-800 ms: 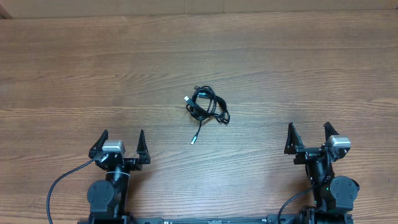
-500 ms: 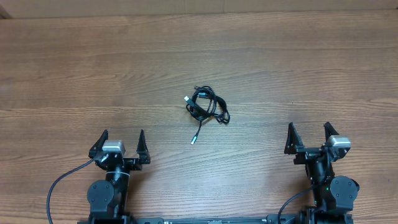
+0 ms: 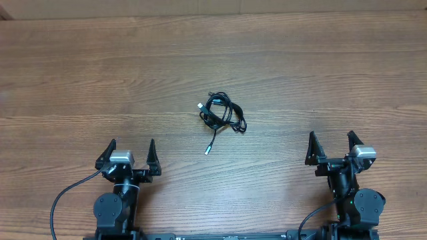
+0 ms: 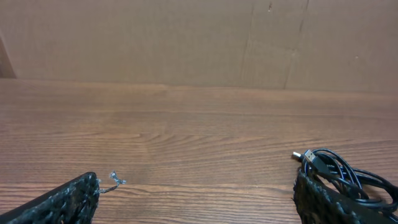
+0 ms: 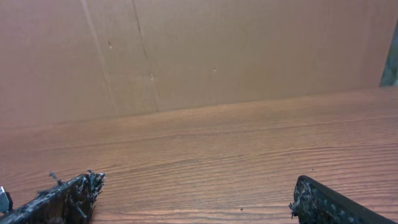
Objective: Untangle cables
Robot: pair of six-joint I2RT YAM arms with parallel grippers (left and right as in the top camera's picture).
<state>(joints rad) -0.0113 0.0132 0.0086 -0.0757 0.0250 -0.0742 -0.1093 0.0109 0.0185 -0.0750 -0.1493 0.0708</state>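
Brown wood with long grain lines is making up the table (image 3: 80, 67), which is filling the whole overhead view. A plain brown cardboard wall (image 4: 124, 37) is standing along its far edge. The left gripper (image 3: 131, 147) is sitting at the near left, fingers spread wide, holding nothing. The right gripper (image 3: 331, 140) is sitting at the near right, just as wide and empty. The cables (image 3: 222, 112) are lying in a small black bunch near the table's middle, well apart from both grippers. One thin end with a silver plug (image 3: 208, 150) is poking out toward the near side.

left fingers (image 3: 151, 151) spread, right fingers (image 3: 311, 146) spread
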